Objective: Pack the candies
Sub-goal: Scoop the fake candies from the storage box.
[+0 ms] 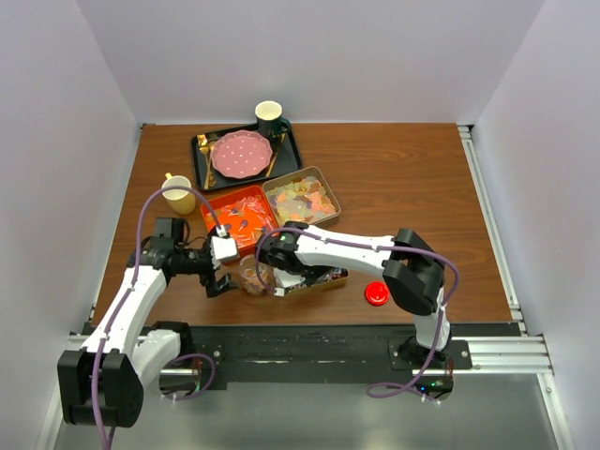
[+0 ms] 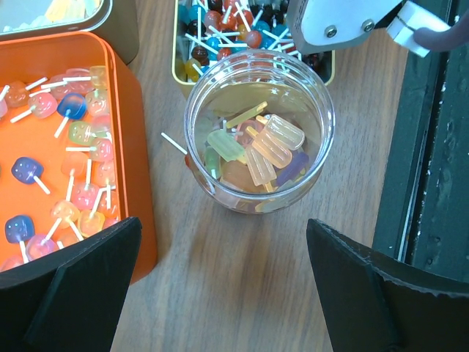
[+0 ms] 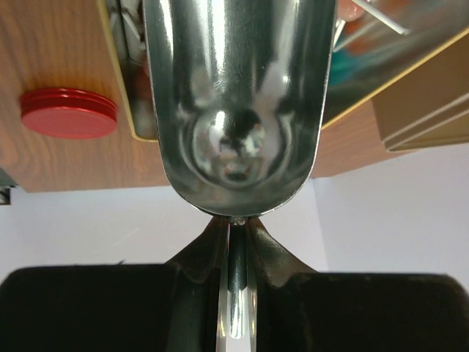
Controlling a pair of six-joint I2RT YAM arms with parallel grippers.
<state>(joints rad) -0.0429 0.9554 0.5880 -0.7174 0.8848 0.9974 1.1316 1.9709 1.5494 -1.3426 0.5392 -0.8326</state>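
Left gripper point(image 2: 223, 293) spread wide; right gripper point(image 3: 234, 264) pinches a scoop point(image 3: 234, 110) (2 arms angled inward).

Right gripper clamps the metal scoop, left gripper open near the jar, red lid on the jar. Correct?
No: the red lid lies on the table, off the jar (top view); right gripper clamps the metal scoop, left gripper open near the jar.

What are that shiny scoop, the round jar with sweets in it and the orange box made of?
The scoop looks like polished metal: it mirrors its surroundings. The jar is clear plastic or glass, I cannot tell which; the candies inside show through its wall. The orange box is opaque with a smooth, slightly glossy wall, probably painted tin or plastic.
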